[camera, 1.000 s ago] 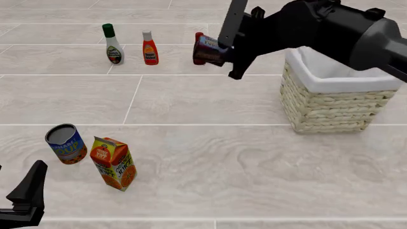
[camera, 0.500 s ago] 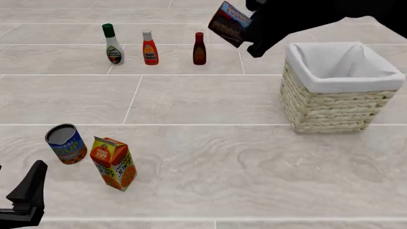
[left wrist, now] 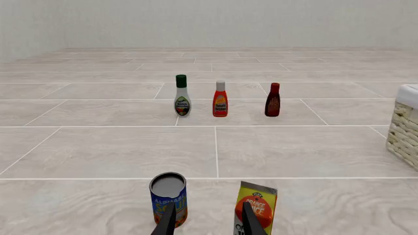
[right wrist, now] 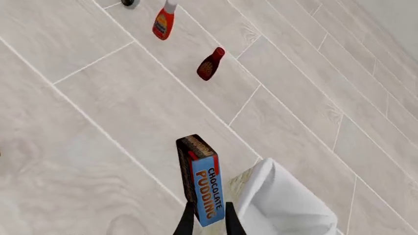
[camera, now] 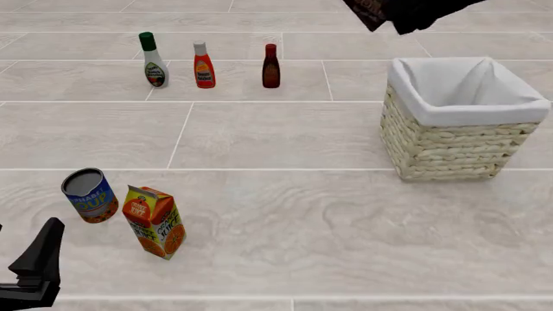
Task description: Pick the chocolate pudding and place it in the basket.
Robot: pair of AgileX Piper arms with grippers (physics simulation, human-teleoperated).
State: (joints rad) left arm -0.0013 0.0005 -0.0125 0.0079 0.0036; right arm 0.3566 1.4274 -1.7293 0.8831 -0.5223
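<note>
The right gripper (right wrist: 207, 221) pinches the small brown-and-blue chocolate pudding box (right wrist: 201, 178) by 1 end, high beside the pale wicker white-lined basket (right wrist: 281, 205); releasing early would miss its rim.

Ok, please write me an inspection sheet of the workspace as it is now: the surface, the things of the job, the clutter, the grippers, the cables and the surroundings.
Surface: pale tiled table, nothing spilled.
Job's things: chocolate pudding held in the air by the right gripper, near the rim of the basket; basket upright, nothing seen inside.
Clutter: three bottles in a far row, green-capped bottle, red bottle, dark bottle; soup can and orange juice carton side by side, near the left gripper.
Grippers: right shut on the pudding; left open, low, holding nothing.
Cables: nothing seen.
Surroundings: plain pale wall beyond the table.
</note>
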